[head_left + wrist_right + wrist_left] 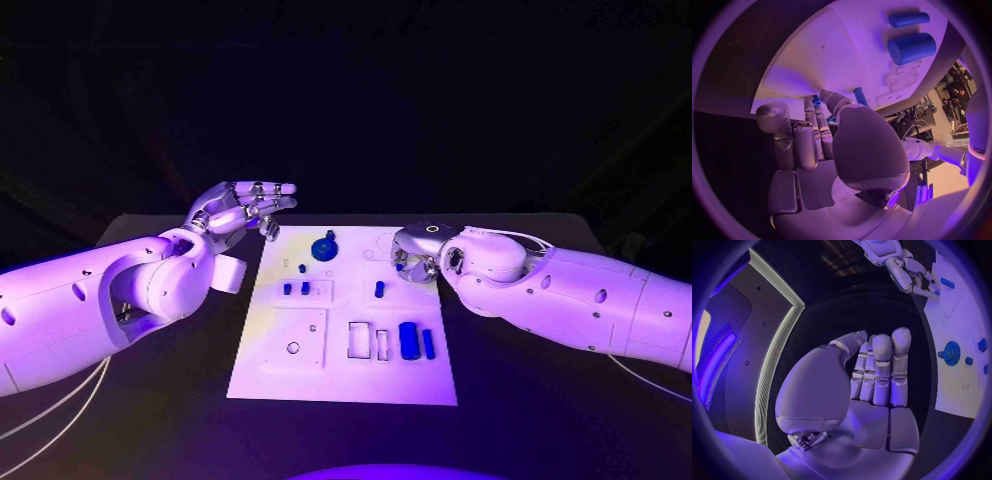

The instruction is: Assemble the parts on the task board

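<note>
From the head camera I see the task board (346, 385) in the middle of the black table (562, 420). Blue parts lie on it: a round gear-like piece (325, 246) near the far edge and two cylinders (415, 341) nearer me. My left hand (242, 208) hovers off the board's far left corner, fingers loosely apart, holding nothing. My right hand (418, 252) reaches down onto the board's far right area.

The left wrist camera shows straight fingers (882, 371), side by side, with nothing in them.

On the right wrist camera, the fingers (820, 122) point at the board beside a small blue peg (860, 96); I cannot tell whether they grip anything.
</note>
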Action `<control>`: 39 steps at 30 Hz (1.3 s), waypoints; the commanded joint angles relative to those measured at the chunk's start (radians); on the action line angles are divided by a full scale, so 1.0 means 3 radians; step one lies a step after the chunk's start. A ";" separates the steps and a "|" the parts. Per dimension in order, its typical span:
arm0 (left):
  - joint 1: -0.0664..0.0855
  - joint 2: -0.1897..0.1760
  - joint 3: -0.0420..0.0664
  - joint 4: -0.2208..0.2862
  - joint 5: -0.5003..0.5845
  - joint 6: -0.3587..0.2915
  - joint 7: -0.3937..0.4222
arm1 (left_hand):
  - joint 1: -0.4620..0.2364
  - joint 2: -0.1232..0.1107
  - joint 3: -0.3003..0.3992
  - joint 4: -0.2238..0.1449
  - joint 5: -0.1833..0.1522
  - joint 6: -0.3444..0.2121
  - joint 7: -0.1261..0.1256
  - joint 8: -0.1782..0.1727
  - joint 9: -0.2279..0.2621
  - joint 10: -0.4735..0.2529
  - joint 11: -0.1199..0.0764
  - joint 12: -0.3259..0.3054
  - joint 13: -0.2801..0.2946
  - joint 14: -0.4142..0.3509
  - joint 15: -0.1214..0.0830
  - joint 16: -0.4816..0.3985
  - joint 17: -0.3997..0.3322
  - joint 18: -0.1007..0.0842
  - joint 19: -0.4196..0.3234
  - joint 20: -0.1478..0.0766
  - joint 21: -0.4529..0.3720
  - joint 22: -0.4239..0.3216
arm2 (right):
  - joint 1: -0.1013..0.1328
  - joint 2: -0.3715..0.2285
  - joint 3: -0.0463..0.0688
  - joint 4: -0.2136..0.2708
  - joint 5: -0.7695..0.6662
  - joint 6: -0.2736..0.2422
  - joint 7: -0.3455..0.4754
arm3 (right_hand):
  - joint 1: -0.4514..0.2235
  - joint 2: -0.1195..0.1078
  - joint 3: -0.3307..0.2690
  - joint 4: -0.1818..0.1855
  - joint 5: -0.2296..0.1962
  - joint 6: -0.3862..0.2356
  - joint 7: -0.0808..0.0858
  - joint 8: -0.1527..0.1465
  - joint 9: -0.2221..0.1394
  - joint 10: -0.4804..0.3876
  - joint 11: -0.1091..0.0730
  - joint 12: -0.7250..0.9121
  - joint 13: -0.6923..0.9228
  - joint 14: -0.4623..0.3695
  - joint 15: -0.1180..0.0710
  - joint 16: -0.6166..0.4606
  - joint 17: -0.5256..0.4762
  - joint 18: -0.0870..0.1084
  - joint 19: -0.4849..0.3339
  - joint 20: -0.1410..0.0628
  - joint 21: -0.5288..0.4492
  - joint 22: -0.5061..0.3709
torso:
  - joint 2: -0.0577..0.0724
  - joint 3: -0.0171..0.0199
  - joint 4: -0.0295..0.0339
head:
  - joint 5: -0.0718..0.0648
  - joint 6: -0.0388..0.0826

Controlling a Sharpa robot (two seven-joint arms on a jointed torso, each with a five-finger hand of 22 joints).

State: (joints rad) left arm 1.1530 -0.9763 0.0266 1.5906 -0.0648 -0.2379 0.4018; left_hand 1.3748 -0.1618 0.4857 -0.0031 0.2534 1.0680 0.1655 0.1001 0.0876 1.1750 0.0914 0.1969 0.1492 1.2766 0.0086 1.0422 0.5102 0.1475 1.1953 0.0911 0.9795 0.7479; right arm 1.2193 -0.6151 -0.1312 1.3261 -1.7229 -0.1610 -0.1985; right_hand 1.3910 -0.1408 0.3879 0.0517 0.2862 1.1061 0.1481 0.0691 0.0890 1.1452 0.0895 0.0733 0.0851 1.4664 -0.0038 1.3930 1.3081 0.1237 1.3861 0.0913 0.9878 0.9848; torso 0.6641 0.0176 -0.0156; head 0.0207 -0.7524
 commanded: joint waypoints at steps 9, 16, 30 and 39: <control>0.0001 -0.0004 0.0002 -0.0003 0.0022 0.0057 -0.0030 | 0.0017 0.0032 -0.0015 -0.0014 0.0009 -0.0012 0.0010 -0.0002 -0.0005 -0.0027 -0.0007 0.0008 0.0004 -0.0029 -0.0010 -0.0016 -0.0016 0.0070 -0.0031 0.0006 -0.0027 -0.0021 | -0.0034 0.0020 -0.0005 -0.0032 0.0002 0.0080 0.0055 | 0.0121 0.0173 0.0236 -0.0114 -0.0107 0.0146 -0.0032 0.0061 0.0046 0.0154 -0.0047 0.0061 0.0010 0.0207 -0.0025 0.0056 0.0078 -0.0038 -0.0016 -0.0015 0.0152 0.0161 | -0.0006 -0.0003 0.0001 | 0.0003 -0.0028; 0.0001 -0.0004 0.0001 -0.0011 0.0022 0.0058 -0.0062 | 0.0024 0.0037 -0.0016 -0.0022 0.0010 -0.0017 0.0013 -0.0004 -0.0008 -0.0033 -0.0005 0.0008 0.0005 -0.0035 -0.0010 -0.0022 -0.0028 0.0073 -0.0037 0.0005 -0.0044 -0.0041 | -0.0042 0.0008 -0.0005 -0.0034 -0.0019 -0.0040 0.0038 | 0.0154 0.0215 0.0376 -0.0217 -0.0189 0.0232 -0.0060 0.0098 0.0088 0.0271 -0.0079 0.0066 0.0023 0.0208 -0.0051 0.0075 0.0091 -0.0048 -0.0025 -0.0042 0.0248 0.0270 | -0.0008 -0.0004 0.0001 | 0.0002 -0.0035; 0.0001 0.0001 0.0001 -0.0038 0.0022 0.0060 -0.0090 | 0.0030 0.0038 -0.0027 -0.0039 0.0010 -0.0042 0.0025 -0.0015 -0.0017 -0.0059 0.0007 0.0004 0.0003 -0.0055 -0.0003 -0.0039 -0.0061 0.0083 -0.0063 0.0007 -0.0099 -0.0107 | -0.0047 -0.0084 0.0006 0.0072 0.0050 -0.0517 0.0087 | 0.0058 0.0139 0.0416 -0.0278 -0.0230 0.0255 -0.0051 0.0091 0.0123 0.0299 -0.0074 0.0003 0.0016 0.0210 -0.0043 0.0100 0.0110 -0.0062 -0.0038 -0.0040 0.0350 0.0390 | -0.0013 -0.0008 0.0000 | 0.0008 -0.0030; 0.0001 0.0004 0.0001 -0.0048 0.0022 0.0067 -0.0097 | 0.0030 0.0039 -0.0029 -0.0041 0.0010 -0.0045 0.0027 -0.0016 -0.0018 -0.0062 0.0008 0.0004 0.0003 -0.0059 -0.0002 -0.0042 -0.0069 0.0084 -0.0067 0.0008 -0.0108 -0.0117 | 0.0017 -0.0297 0.0044 0.0410 0.0145 -0.0590 0.0080 | 0.0014 0.0124 0.0386 -0.0272 -0.0263 0.0268 -0.0055 0.0094 0.0137 0.0313 -0.0077 -0.0007 0.0017 0.0211 -0.0043 0.0108 0.0117 -0.0066 -0.0039 -0.0035 0.0375 0.0422 | -0.0012 -0.0008 -0.0001 | 0.0010 -0.0021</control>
State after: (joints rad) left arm 1.1531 -0.9767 0.0265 1.5756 -0.0631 -0.2358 0.3719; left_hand 1.3787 -0.1579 0.4775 -0.0114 0.2534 1.0571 0.1728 0.1001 0.0837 1.1639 0.0951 0.1969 0.1487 1.2636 0.0070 1.0337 0.4905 0.1628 1.1810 0.0911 0.9505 0.7138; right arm 1.2217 -0.6987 -0.1192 1.4335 -1.6949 -0.3056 -0.1790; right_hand 1.4023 -0.1031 0.5102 -0.0288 0.2140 1.1787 0.1289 0.0963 0.1281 1.2155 0.0839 0.0750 0.0909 1.4664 -0.0112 1.4189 1.3076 0.1237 1.3770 0.0821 1.0943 1.1105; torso 0.6605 0.0151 -0.0153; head 0.0225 -0.7596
